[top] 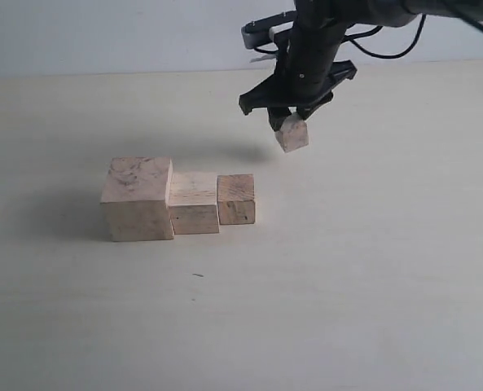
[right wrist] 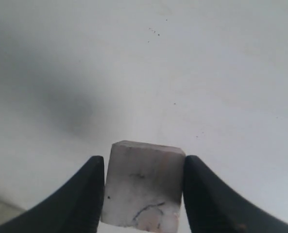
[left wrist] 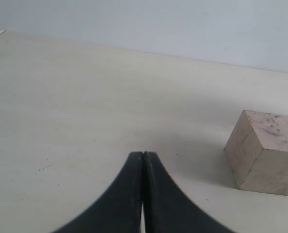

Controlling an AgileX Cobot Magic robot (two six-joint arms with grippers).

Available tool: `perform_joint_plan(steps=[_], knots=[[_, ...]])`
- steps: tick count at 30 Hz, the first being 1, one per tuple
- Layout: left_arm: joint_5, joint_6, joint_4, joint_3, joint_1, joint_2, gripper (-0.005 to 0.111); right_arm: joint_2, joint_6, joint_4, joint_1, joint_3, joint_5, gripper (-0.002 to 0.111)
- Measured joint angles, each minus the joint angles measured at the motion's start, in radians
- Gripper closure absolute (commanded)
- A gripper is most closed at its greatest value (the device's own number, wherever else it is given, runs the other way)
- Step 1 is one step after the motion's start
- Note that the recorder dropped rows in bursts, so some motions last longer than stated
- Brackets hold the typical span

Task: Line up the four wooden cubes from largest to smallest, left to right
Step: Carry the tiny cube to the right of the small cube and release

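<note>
Three wooden cubes stand in a touching row on the table: the largest cube [top: 138,198] at the left, a medium cube [top: 194,202] beside it, a smaller cube [top: 236,199] at the right end. The smallest cube [top: 292,133] hangs tilted in the air behind and to the right of the row, with my right gripper [top: 286,120] shut on it. In the right wrist view that cube [right wrist: 144,189] sits between the two black fingers of the right gripper [right wrist: 144,167]. My left gripper [left wrist: 143,154] is shut and empty, with the largest cube [left wrist: 265,151] off to one side.
The pale table [top: 347,285] spreads around the row, bare apart from a tiny dark speck [top: 198,275] in front. A light wall [top: 103,32] rises behind the table's far edge.
</note>
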Motion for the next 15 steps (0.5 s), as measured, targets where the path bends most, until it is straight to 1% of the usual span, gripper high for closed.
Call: perform_joint_plan(steps=[5, 8, 11, 15], knots=[[0.0, 0.0, 0.0, 0.0, 0.0, 0.0, 0.107, -0.173, -0.133, 0.044, 0.0, 0.23, -0.112, 0.108], [0.0, 0.0, 0.0, 0.0, 0.0, 0.0, 0.107, -0.268, -0.248, 0.08, 0.0, 0.359, -0.16, 0.108], [0.0, 0.0, 0.0, 0.0, 0.0, 0.0, 0.107, -0.356, -0.455, 0.172, 0.0, 0.463, -0.168, 0.108], [0.0, 0.0, 0.0, 0.0, 0.0, 0.0, 0.107, -0.425, -0.751, 0.296, 0.0, 0.547, -0.153, 0.108]])
